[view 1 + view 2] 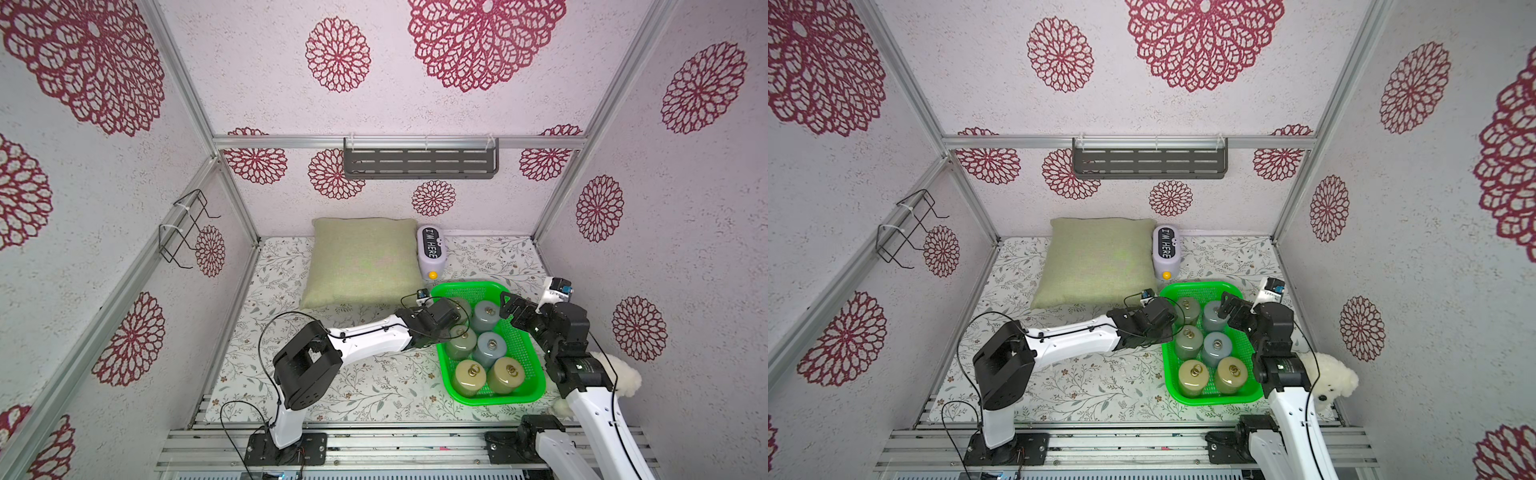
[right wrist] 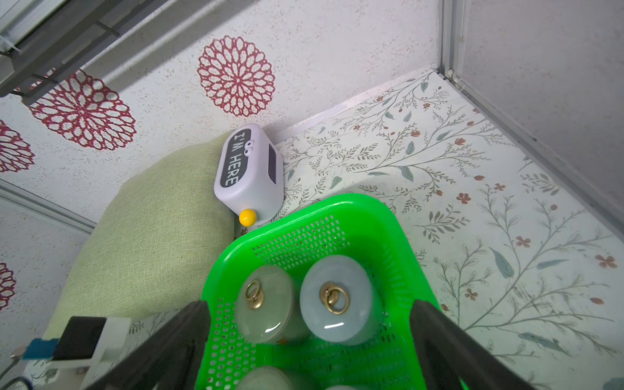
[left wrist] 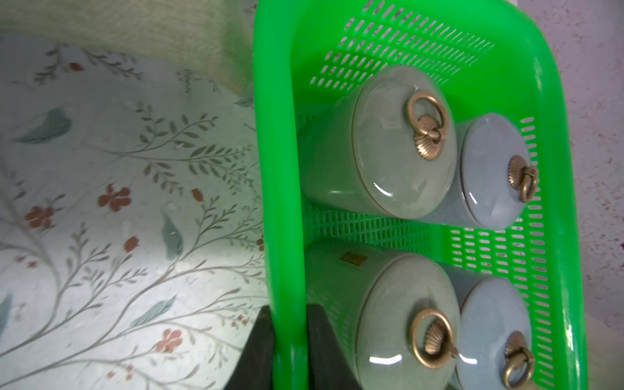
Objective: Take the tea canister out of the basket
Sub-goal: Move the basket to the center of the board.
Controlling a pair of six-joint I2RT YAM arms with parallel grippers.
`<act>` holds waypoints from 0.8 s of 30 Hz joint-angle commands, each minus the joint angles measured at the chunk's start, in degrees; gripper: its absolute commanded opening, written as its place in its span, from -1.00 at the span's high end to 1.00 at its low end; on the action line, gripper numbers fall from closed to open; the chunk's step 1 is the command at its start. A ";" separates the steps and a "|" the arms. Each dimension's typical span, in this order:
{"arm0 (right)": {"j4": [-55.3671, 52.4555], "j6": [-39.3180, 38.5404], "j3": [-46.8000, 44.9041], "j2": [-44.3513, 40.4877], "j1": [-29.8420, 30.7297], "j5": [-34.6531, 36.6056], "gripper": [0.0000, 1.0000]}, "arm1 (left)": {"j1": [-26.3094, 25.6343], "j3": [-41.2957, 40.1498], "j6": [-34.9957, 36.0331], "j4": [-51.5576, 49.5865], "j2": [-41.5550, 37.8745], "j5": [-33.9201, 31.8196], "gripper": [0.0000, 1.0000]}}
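Note:
The bright green basket (image 1: 494, 400) (image 1: 1214, 401) stands on the floral mat at the right and holds several upright tea canisters with brass ring lids. They are green, blue-grey and tan. My left gripper (image 1: 444, 332) (image 3: 290, 310) is shut on the basket's left rim (image 3: 280, 202), one black finger on each side of it, beside a green canister (image 3: 388, 324). My right gripper (image 1: 509, 305) (image 2: 309, 304) hangs open above the basket's far end. Its fingers stand wide on either side of the far blue-grey canister (image 2: 337, 300) (image 1: 485, 316) and the far green one (image 2: 266, 304).
A green pillow (image 1: 361, 259) lies behind the basket, with a white "I'M HERE" device (image 1: 431, 251) beside it. A white plush toy (image 1: 619, 374) sits by the right arm. A grey slotted shelf (image 1: 419, 160) hangs on the back wall and a wire rack (image 1: 187, 226) on the left wall.

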 commanded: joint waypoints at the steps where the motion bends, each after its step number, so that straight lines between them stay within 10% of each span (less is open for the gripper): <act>1: 1.93 -0.95 0.63 0.07 -0.15 -0.91 -0.99 | 0.57 -3.80 2.15 -6.80 -4.04 -3.26 0.85; 24: 3.12 -0.96 -0.17 0.89 0.72 -2.63 -0.99 | 5.03 -20.33 1.19 -9.74 -20.99 -7.31 0.86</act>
